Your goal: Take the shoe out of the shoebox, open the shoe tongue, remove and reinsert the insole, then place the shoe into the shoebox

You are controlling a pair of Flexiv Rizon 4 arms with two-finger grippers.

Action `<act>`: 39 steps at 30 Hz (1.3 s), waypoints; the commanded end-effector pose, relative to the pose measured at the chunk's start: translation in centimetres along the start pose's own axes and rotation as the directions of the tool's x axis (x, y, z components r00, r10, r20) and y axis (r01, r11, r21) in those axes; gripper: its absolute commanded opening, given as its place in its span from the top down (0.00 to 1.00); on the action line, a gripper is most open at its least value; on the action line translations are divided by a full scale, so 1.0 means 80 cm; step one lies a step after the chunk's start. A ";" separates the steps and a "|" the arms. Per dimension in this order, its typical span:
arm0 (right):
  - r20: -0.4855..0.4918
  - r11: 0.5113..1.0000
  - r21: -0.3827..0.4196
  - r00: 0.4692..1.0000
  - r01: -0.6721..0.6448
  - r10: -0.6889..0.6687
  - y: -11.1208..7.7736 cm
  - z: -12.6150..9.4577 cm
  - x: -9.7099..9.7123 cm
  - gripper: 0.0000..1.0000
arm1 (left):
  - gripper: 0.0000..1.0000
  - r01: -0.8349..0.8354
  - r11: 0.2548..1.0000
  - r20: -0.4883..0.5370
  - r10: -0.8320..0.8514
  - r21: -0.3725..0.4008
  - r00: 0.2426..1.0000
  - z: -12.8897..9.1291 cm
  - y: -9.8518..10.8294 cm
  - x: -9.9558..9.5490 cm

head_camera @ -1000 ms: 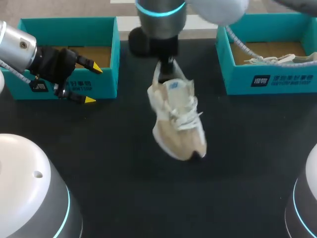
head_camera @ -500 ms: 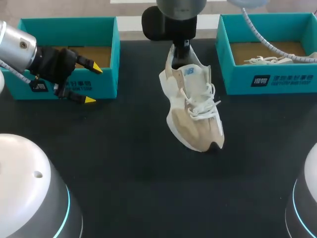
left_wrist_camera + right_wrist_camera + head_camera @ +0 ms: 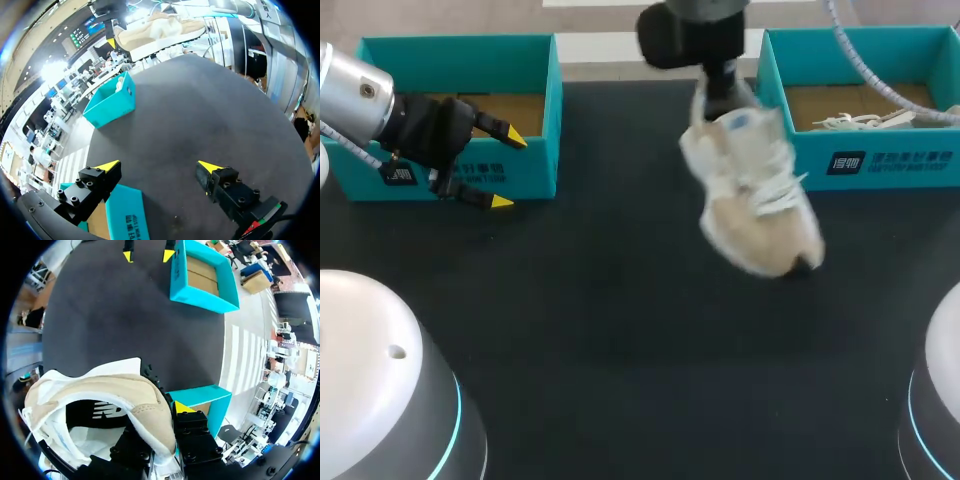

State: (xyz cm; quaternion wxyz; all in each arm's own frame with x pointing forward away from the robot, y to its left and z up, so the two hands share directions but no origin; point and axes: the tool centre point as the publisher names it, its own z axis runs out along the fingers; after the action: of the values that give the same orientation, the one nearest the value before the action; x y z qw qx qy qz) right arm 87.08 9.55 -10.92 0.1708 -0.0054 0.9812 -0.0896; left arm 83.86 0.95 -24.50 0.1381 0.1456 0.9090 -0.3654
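A beige and white shoe (image 3: 755,195) hangs above the dark table (image 3: 600,330), toe down, just in front of the right teal shoebox (image 3: 880,160). My right gripper (image 3: 720,100) is shut on its heel collar; in the right wrist view one yellow-tipped finger (image 3: 182,407) presses the outside of the heel of the shoe (image 3: 100,405), and the other finger is hidden inside. My left gripper (image 3: 508,171) stands open and holds nothing, in front of the left teal shoebox (image 3: 535,110). From the left wrist view the left gripper (image 3: 159,166) faces the shoe (image 3: 160,30) across the table.
A second pale shoe with white laces (image 3: 865,120) lies in the right shoebox. The left shoebox shows only its brown floor. My arms' round bases (image 3: 380,390) stand at both near corners.
My right arm has carried the shoe to the right and farther back, toward the right shoebox. The left arm has not moved.
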 end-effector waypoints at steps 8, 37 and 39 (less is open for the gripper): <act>0.020 0.997 0.065 0.999 -0.033 0.032 -0.170 0.038 -0.092 1.00 | 0.00 0.000 1.000 -0.001 0.000 -0.003 1.000 -0.001 0.000 0.001; -0.024 0.987 0.155 0.998 -0.049 0.053 -0.261 0.103 -0.147 1.00 | 0.00 0.000 1.000 -0.001 0.000 -0.003 1.000 -0.001 0.000 0.001; -0.027 0.984 0.159 0.996 -0.076 0.082 -0.281 0.116 -0.164 1.00 | 0.00 0.000 1.000 -0.001 0.000 -0.003 1.000 -0.001 0.000 0.001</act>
State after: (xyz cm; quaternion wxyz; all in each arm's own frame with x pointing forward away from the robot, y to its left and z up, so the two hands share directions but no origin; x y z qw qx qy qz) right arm 99.48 -12.02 -10.56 0.1752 0.0428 0.9691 -0.1683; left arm 83.86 0.95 -24.50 0.1381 0.1456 0.9090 -0.3654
